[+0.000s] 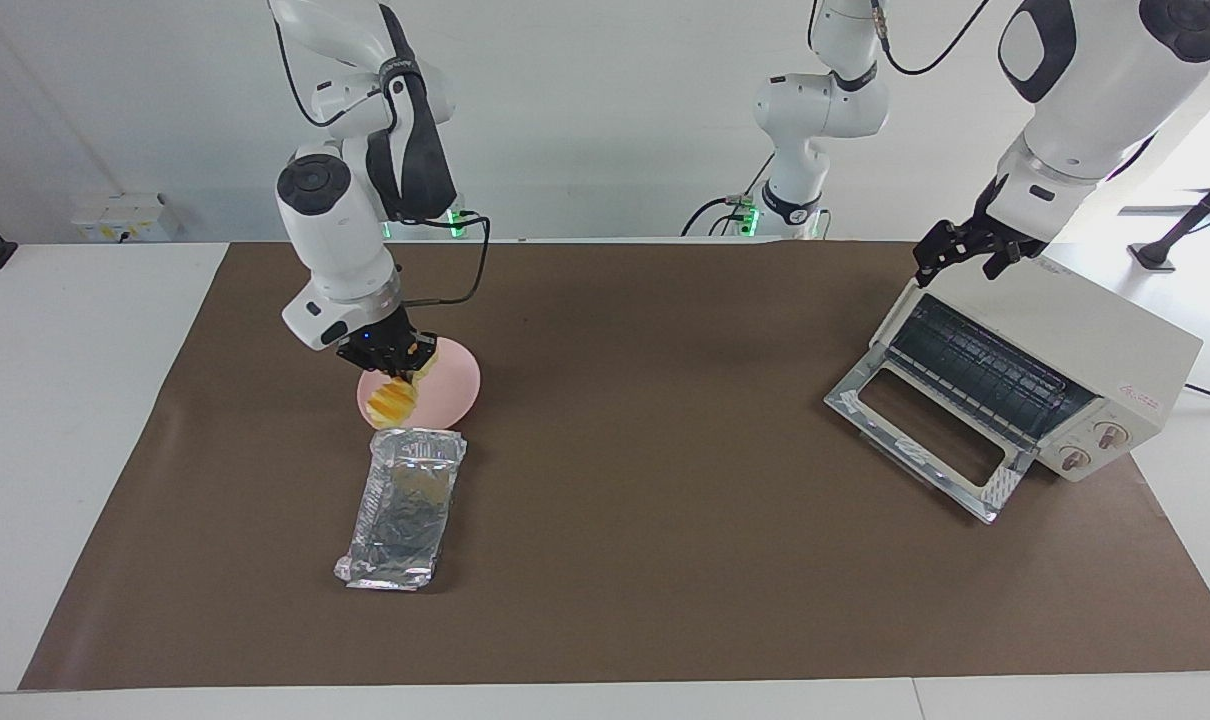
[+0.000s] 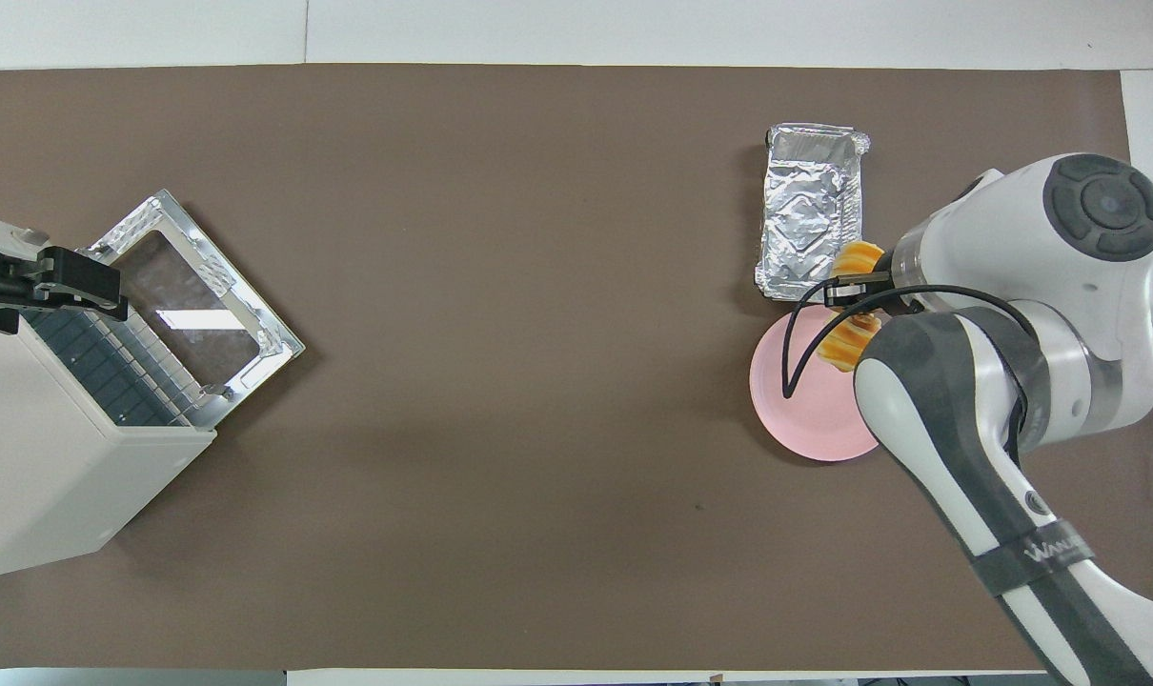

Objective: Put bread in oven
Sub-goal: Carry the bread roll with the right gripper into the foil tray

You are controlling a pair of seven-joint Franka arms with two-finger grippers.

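Two black two-finger claws show. The right gripper (image 1: 397,366) is clamped narrow on the small golden yellow-orange ridged loaf of bread (image 1: 390,399), which hangs lifted off the round pink plate (image 1: 451,386), over that plate's edge nearest the crinkled silver foil tray (image 1: 406,505). From overhead the bread (image 2: 850,338) shows partly under the arm, over the gap between the plate (image 2: 807,410) and the tray (image 2: 809,222). The left gripper (image 1: 962,253) waits with its fingers spread wide, holding nothing, over the top front edge of the cream-white boxy toaster oven (image 1: 1085,345). Its glass door (image 1: 920,435) lies dropped open onto the surface, the wire rack visible inside. Everything rests on a brown paper sheet (image 1: 645,520) covering a white table (image 1: 55,400); a plain white wall (image 1: 605,110) stands at the robots' end.
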